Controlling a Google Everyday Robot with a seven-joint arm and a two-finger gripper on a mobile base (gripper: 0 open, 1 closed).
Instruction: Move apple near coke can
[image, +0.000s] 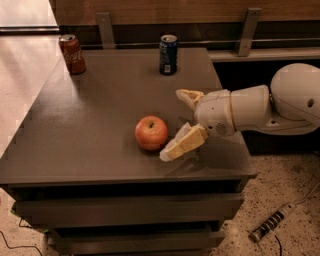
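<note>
Dark grey table (90, 125) with drawer fronts below its top fills most of the camera view, seen from above and in front, with a wooden wall panel (165, 10) behind it and speckled floor (280, 190) to its right. A white robot arm (250, 107) reaches in from the right edge, over the table's front right part. At its end is the gripper (171, 125), with two pale yellowish fingers spread wide apart and nothing held between them. One finger points toward the back of the table; the other (181, 145) slants down to the tabletop, and its tip lies just beside the apple's right side, whether touching or not cannot be told. The apple (151, 132), red-orange with a short dark stem, sits upright on the table near the front, a little right of centre. The coke can (72, 54), red with white lettering and a silver top, stands upright at the back left corner, well apart from the apple. A dark blue can (168, 54) stands upright near the back edge, right of centre, well apart from both. On the floor at lower right lies a power strip (272, 227) with a cord.
</note>
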